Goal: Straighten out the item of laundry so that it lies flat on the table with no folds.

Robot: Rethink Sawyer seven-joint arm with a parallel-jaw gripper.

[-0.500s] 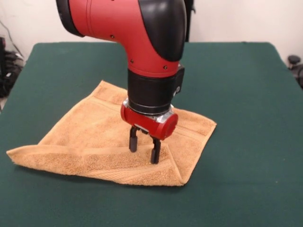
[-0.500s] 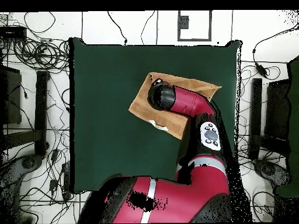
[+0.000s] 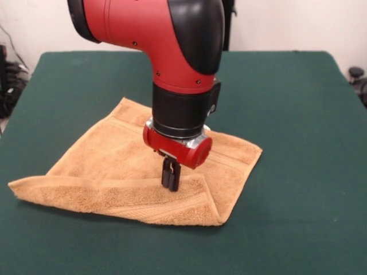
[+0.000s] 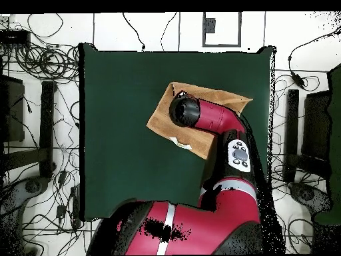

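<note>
Resting on towel cloth near the folded flap's edge, the end effector is closed; next, lift and unfold it flat on the table.

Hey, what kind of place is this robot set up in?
Probably a robotics lab: tangled cables cover the floor around the green table, with equipment racks beside it.

The jaws stand pinched together on the folded orange towel.
</note>
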